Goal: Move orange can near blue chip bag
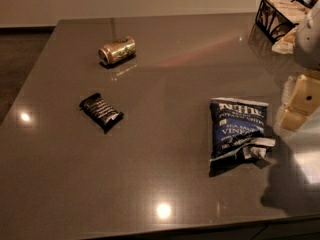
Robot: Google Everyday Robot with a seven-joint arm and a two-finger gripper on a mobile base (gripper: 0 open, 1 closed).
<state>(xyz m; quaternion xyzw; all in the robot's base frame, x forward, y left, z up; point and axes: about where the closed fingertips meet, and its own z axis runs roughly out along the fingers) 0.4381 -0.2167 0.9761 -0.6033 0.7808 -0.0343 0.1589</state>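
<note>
Camera view: The orange can (117, 50) lies on its side at the far left of the bench (150, 159), well apart from the gripper (297, 108), which sits at the right edge just beside the blue chip bag (237, 129). The bag lies flat, with its torn corner toward the near edge. A black packet (100, 112) lies between can and near edge. The pale arm (310, 34) enters from the upper right and is only partly in view. The jaws are open.
</note>
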